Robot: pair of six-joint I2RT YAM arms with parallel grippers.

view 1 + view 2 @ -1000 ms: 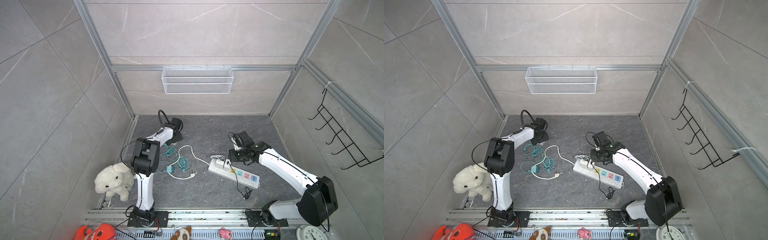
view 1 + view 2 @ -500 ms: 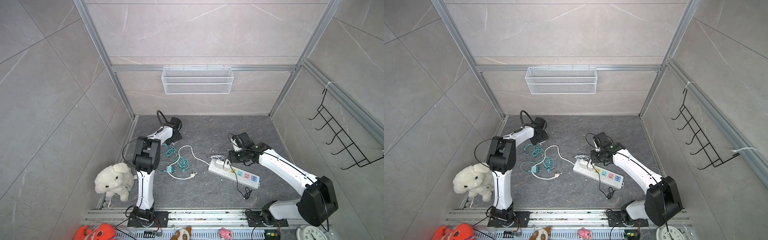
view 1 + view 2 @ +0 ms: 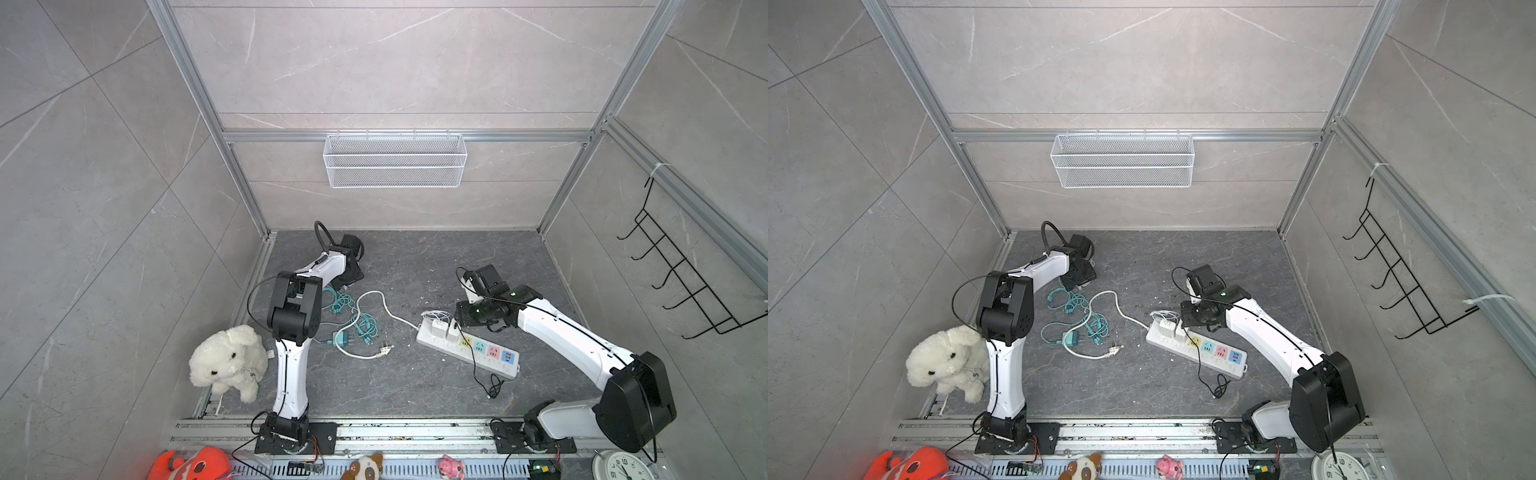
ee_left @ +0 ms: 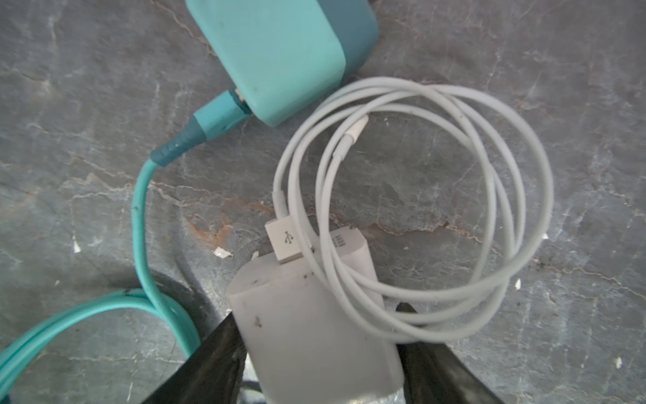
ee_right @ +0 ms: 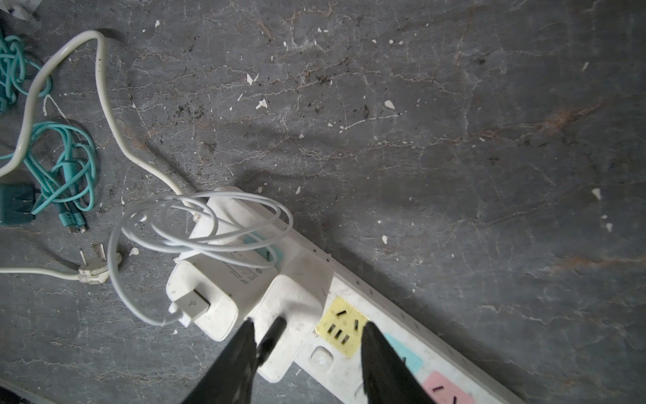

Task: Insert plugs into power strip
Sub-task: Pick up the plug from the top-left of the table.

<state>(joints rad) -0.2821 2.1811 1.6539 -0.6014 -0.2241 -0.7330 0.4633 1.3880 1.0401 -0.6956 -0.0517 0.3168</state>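
**Plug insertion, partly complete.** The long white power strip with pastel sockets (image 3: pixel 436 341) lies diagonally on the dark grey stone-patterned table (image 3: pixel 415 266), nearer the right arm. Two white block adapters fill its cord-end sockets: one trailing a coiled white cable (image 5: pixel 209 290), one carrying a black cable (image 5: pixel 293 297).

The right gripper (image 5: pixel 307 322) hangs low over the second of these with its fingers spread. One finger is beside the black connector; the other is above the free yellow socket (image 5: pixel 341 327), clear of the adapter. This is judged a press-home or steadying stance, not a grip.

The left gripper (image 4: pixel 318 314), well apart toward the rear left of the table, straddles a third white block adapter (image 4: pixel 307 342) with its jaws part open, probably so that it can be carried and turned toward a socket. Its looped white cable (image 4: pixel 419 210) crosses the adapter beside one finger and may snag.

A teal block adapter (image 4: pixel 279 56) lies just beside it, unplugged. Another teal adapter (image 3: pixel 343 338) rests mid-table among tangled teal cables.
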